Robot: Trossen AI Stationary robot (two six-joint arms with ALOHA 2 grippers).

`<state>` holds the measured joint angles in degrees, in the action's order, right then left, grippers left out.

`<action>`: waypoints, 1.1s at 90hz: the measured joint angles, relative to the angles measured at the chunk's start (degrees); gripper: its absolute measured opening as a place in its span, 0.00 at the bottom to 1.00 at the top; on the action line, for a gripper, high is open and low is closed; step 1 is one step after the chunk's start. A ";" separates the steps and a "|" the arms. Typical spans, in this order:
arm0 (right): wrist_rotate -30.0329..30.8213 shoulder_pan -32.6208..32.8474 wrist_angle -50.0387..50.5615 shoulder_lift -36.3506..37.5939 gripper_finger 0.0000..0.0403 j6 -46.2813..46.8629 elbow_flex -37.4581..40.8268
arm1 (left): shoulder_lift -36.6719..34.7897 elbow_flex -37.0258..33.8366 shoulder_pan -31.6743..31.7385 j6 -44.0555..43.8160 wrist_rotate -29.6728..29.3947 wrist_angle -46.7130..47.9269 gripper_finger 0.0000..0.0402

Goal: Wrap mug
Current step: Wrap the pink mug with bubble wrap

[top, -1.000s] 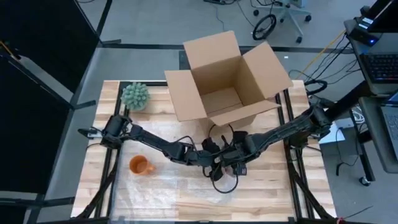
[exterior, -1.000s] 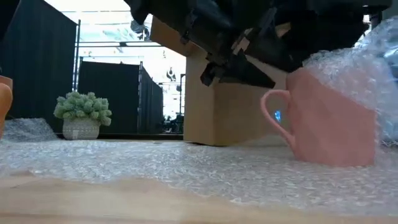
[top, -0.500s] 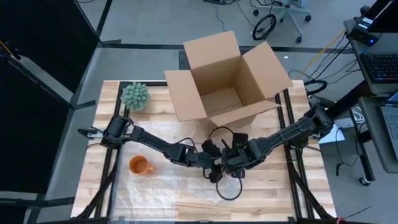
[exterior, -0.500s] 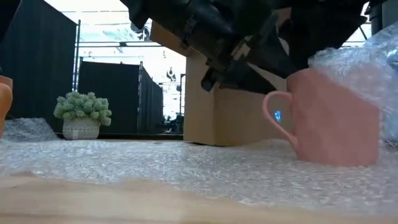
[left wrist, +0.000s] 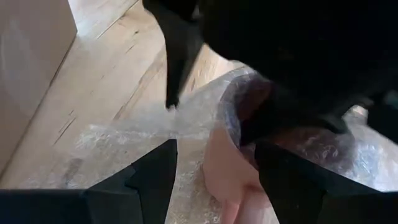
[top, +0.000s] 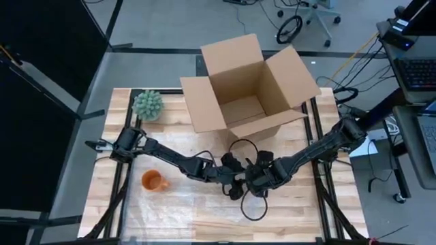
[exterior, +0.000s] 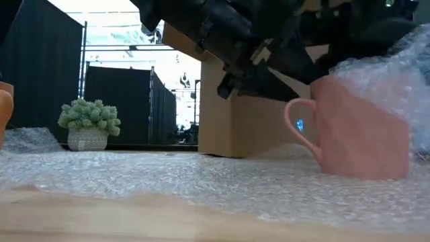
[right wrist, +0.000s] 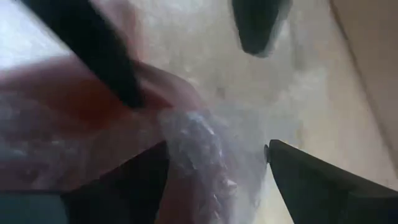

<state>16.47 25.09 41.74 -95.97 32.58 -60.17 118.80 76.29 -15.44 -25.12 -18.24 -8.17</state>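
Both grippers, left (top: pixel 235 182) and right (top: pixel 257 178), crowd the pink mug (exterior: pixel 359 131) under bubble wrap (exterior: pixel 201 185), jaws apparently parted, grip unclear.

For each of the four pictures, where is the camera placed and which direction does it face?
High view: above the table, facing straight down; both arms meet below the cardboard box.
Low view: at table-top height, facing level across; dark arms hang over the pink mug.
Left wrist view: on the left arm, facing past its own fingers at the mug.
Right wrist view: on the right arm, facing mug and bubble wrap.
All but the high view show the pink mug.
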 joint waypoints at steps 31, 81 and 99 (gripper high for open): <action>-5.01 -0.77 -6.34 -0.19 0.50 -1.19 2.50 | 0.00 -0.04 0.00 0.04 -0.15 -0.61 0.52; -5.78 -1.10 -6.51 -0.69 0.27 -4.74 2.18 | 0.07 0.00 -0.02 0.48 -0.08 -0.98 0.52; -8.27 -1.12 -3.57 -0.67 0.49 -5.29 -2.16 | 0.04 -0.03 0.02 0.44 -0.10 -0.87 0.52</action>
<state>8.20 23.97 38.16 -96.64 27.29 -62.33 118.85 76.27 -15.42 -24.68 -18.34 -9.04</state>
